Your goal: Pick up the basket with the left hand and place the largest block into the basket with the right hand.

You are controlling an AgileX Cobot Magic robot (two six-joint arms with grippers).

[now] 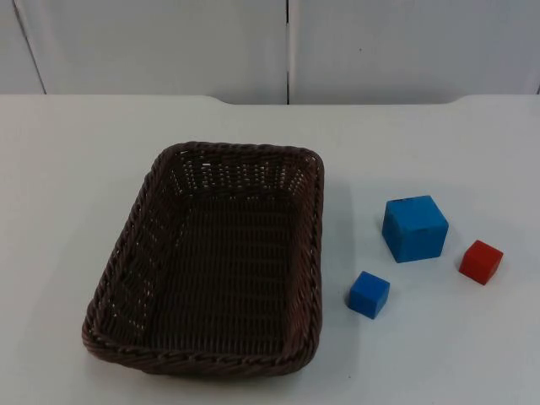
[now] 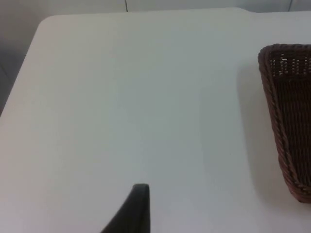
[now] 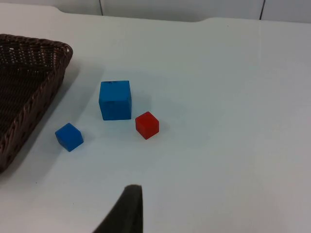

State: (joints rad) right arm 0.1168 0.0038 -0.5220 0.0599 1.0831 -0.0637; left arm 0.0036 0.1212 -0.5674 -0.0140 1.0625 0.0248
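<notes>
1. My left gripper (image 2: 130,213) hangs above bare white table (image 2: 121,97), off to the side of the dark brown wicker basket (image 2: 286,116). One black fingertip is all I can see of it, so I cannot tell how its fingers stand.
2. My right gripper (image 3: 124,211) hangs over the table short of the blocks, touching none of them; again I cannot tell its grip.
3. The basket (image 1: 215,253) sits flat on the table (image 1: 76,186), rectangular, with nothing inside.
4. The large blue block (image 1: 414,229) stands on the table to the right of the basket, apart from its rim.
5. A small blue block (image 1: 369,294) lies nearer the basket, between its right wall and the large block, touching neither.
6. A small red block (image 1: 481,261) lies just beside the large blue block, on the side away from the basket.
7. A grey partition wall (image 1: 169,42) closes the table's far edge.
</notes>
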